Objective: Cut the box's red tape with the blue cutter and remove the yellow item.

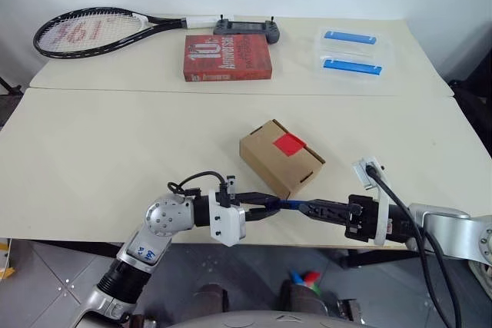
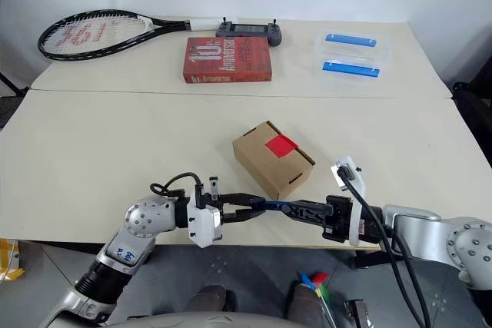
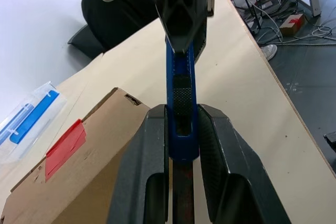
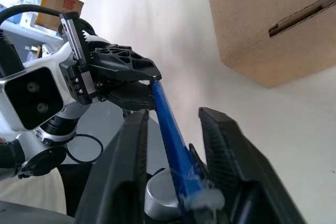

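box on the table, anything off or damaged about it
Nothing damaged. The box sits skewed to the table edge, flaps closed, red tape uncut. The blue cutter hangs between both grippers, beside it.

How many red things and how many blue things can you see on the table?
Red: 2, the square red tape patch on the brown cardboard box, and the flat red book.
Blue: 3, the slim blue cutter and two blue handles on clear plastic containers.
Total: 5
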Tool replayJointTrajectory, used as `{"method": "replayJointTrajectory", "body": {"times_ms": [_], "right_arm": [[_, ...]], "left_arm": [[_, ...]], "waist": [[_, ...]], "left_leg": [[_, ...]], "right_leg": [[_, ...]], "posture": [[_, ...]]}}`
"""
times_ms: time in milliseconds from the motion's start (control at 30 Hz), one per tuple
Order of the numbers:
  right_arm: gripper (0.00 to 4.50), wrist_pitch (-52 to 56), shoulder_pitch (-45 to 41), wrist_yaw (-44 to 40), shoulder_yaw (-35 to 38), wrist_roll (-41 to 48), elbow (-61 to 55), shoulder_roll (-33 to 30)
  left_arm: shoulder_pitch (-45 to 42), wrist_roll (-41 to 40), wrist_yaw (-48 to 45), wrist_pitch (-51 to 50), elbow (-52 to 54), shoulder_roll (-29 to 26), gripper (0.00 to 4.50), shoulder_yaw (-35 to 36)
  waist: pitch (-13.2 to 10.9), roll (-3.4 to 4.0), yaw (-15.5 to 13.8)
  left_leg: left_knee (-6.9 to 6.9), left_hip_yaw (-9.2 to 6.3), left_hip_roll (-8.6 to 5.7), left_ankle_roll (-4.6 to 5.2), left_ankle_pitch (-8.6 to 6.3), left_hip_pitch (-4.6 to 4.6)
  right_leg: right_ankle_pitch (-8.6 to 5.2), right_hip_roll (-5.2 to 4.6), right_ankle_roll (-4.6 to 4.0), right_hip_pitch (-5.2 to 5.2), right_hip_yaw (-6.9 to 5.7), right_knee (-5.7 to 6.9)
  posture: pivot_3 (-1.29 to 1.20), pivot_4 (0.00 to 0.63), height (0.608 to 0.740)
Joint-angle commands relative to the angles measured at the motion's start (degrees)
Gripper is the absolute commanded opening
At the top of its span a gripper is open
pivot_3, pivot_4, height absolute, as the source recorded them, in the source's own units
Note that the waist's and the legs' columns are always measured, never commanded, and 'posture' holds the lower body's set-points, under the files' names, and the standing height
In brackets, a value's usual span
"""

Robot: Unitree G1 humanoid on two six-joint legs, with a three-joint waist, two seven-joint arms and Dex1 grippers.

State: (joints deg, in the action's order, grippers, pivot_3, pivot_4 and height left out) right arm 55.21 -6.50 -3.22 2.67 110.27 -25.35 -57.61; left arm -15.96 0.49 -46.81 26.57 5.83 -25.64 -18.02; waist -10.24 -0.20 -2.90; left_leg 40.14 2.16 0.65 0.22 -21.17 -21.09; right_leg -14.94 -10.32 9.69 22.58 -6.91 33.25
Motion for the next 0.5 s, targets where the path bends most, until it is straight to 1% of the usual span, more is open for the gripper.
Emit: {"method": "replayJointTrajectory", "body": {"times_ms": [33,300,367,433,500], "right_arm": [[0.14,0.0,-0.8,0.1,0.6,-1.0,0.2,0.5],[0.14,0.1,-1.0,-0.6,0.9,-1.8,0.4,1.7],[0.14,0.4,-0.1,-1.9,2.2,-1.8,-0.3,1.1],[0.14,0.8,0.9,-3.3,4.0,-1.4,-0.8,0.0],[0.14,3.5,4.1,-7.9,10.2,1.0,-1.8,-3.2]], "left_arm": [[-0.4,-0.1,0.5,0.7,1.8,0.0,0.44,0.0],[-0.3,-0.2,0.5,0.4,1.7,-0.2,0.44,-0.2],[0.8,-5.0,-1.2,-2.6,3.6,-0.3,1.19,-0.1],[1.9,-10.0,-2.5,-7.4,5.9,-0.6,1.75,0.6],[4.1,-19.4,-4.5,-18.7,10.5,-3.9,2.3,3.4]], "waist": [[0.0,0.0,0.0],[0.0,0.0,0.0],[0.0,0.0,0.0],[0.0,0.0,0.0],[0.0,0.03,0.0]], "left_leg": [[0.0,0.0,0.0,0.0,0.0,0.0],[-0.01,0.0,0.0,0.01,-0.01,-0.01],[-0.01,0.0,0.0,0.01,-0.01,-0.01],[-0.01,0.0,0.0,0.02,-0.01,-0.02],[-0.02,-0.01,0.01,0.04,-0.02,-0.03]], "right_leg": [[0.0,0.0,0.0,0.0,0.0,0.01],[0.0,0.0,0.0,0.0,0.0,-0.01],[0.0,0.0,0.0,0.0,0.0,-0.01],[0.0,0.0,0.0,0.0,0.0,-0.01],[0.0,0.0,0.0,0.01,-0.01,-0.01]], "posture": [[0.0,0.15,0.74],[0.0,0.15,0.74],[0.0,0.15,0.74],[0.0,0.15,0.74],[0.0,0.15,0.74]]}}
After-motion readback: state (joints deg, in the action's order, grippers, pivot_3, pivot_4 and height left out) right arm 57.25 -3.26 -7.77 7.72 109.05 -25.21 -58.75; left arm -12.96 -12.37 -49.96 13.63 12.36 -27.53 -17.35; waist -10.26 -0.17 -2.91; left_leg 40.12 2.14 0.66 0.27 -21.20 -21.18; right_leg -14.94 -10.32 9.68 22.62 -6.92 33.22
